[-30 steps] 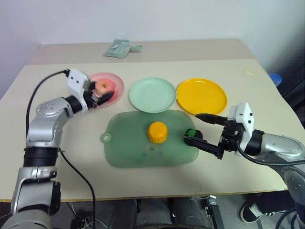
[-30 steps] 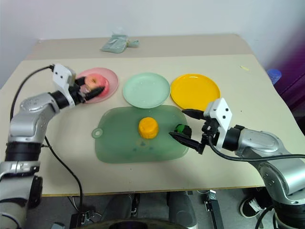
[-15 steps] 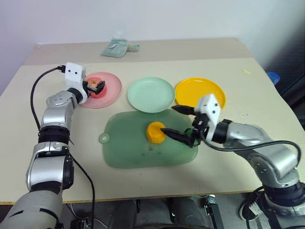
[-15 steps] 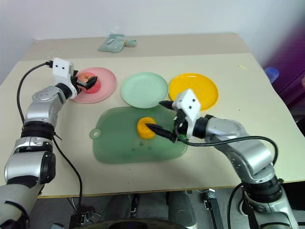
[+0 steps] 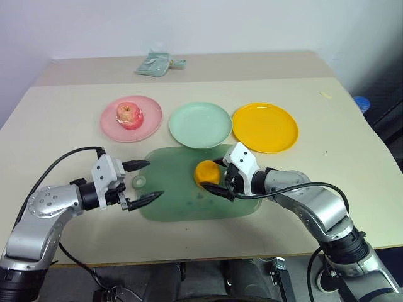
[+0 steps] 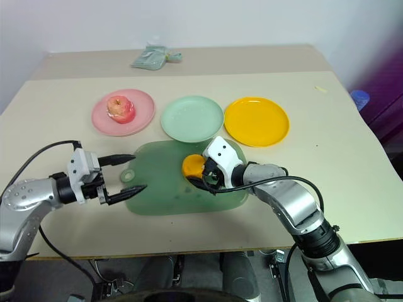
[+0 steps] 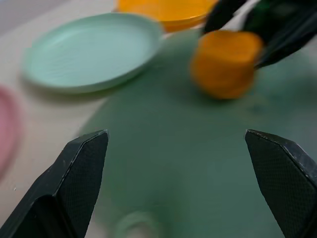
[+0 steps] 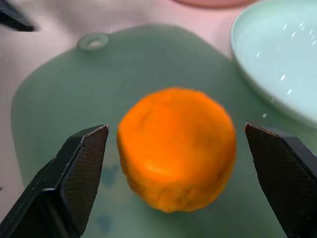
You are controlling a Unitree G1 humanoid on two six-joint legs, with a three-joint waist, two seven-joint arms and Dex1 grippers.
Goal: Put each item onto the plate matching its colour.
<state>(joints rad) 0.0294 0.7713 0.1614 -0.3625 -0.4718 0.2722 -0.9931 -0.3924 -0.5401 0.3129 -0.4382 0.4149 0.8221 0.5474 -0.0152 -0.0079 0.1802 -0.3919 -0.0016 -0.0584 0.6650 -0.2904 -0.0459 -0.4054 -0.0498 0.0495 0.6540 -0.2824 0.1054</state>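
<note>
Right gripper (image 8: 176,148), jaws open astride the orange fruit (image 8: 177,147) at three and nine o'clock, should pinch its seemingly light, rigid, ribbed flanks; left gripper (image 5: 143,182) open, empty.

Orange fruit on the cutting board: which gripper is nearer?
Right. The right gripper is at the orange fruit, open fingers either side of it. The left gripper, open, is apart from it, by the ring handle end of the cutting board.
</note>
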